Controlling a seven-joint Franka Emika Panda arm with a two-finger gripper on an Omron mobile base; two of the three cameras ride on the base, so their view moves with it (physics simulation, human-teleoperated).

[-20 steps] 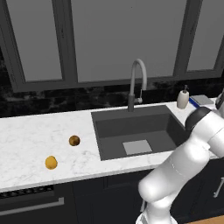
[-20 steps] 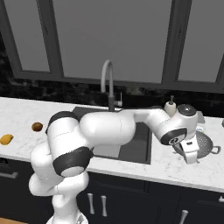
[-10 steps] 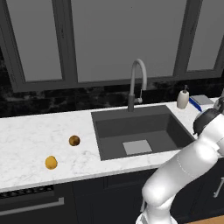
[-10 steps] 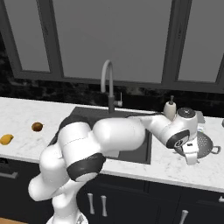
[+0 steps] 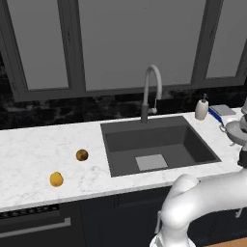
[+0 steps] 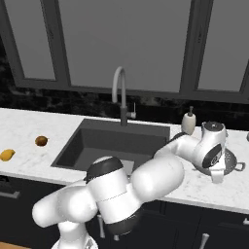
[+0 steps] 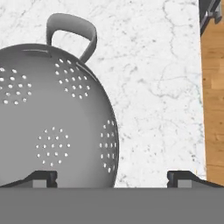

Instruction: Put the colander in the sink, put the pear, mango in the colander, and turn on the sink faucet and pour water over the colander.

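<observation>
Arm swung farther right since earlier; gripper spread wide over grey perforated colander on marble counter; soap bottle nearby.

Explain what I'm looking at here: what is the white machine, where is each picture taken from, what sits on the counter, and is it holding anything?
These are rendered pictures of a kitchen. The white machine is a robot arm on a base that can drive. Two cameras ride on that base, one behind the arm on its left and one on its right, so they show the same counter from two sides. The third camera sits on the hand and looks along the gripper, whose two dark fingertips stand wide apart and hold nothing.

On the marble counter left of the sink lie a brown pear and an orange-yellow mango. The faucet arches over the sink, with a white soap bottle to its right. The colander, a grey bowl with holes and a loop handle, sits on the counter right of the sink; the hand hovers just above it.
</observation>
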